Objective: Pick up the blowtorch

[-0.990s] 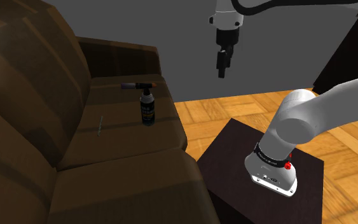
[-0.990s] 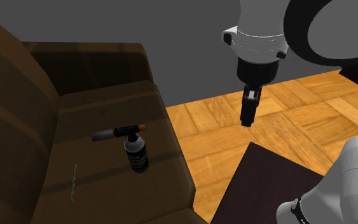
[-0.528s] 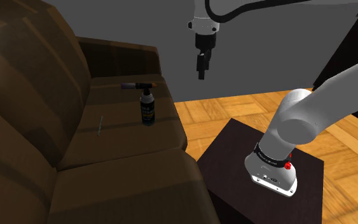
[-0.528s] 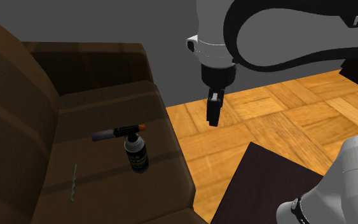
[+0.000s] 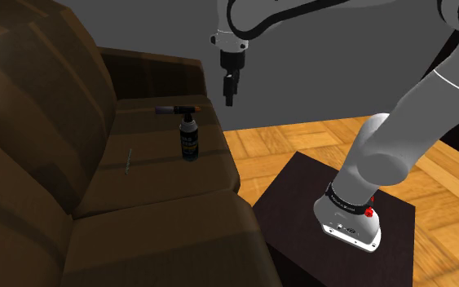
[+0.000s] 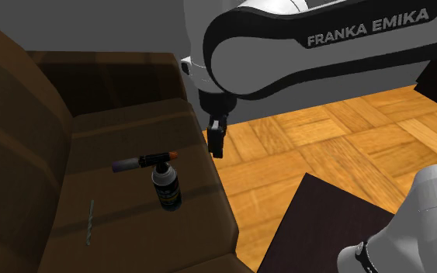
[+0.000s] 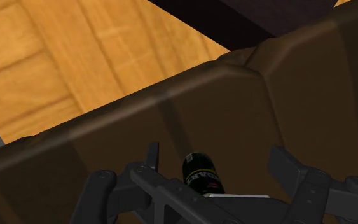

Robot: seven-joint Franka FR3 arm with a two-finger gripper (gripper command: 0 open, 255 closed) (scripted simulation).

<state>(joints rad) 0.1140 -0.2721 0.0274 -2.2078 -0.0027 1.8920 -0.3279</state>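
The blowtorch (image 5: 189,137) stands upright on the brown sofa seat: a black canister with a dark horizontal torch head across its top. In the second exterior view the blowtorch (image 6: 167,186) shows an orange tip on that head. My gripper (image 5: 229,100) hangs in the air to the shoulder view's right of it and well above it, over the seat's front edge. The gripper (image 6: 216,152) points downward and touches nothing. In the wrist view the fingers (image 7: 152,156) stand apart, open, and the blowtorch (image 7: 203,175) canister top lies far below between them.
The brown sofa (image 5: 146,183) has a tall backrest on the shoulder view's left and an armrest (image 5: 158,73) at the far end. A thin rod (image 5: 128,158) lies on the seat. The dark stand (image 5: 297,187) sits on the wooden floor (image 5: 284,139) beside the sofa.
My gripper has travelled leftward in both exterior views, from above the wooden floor to above the sofa's front edge, staying open. The blowtorch has not moved.
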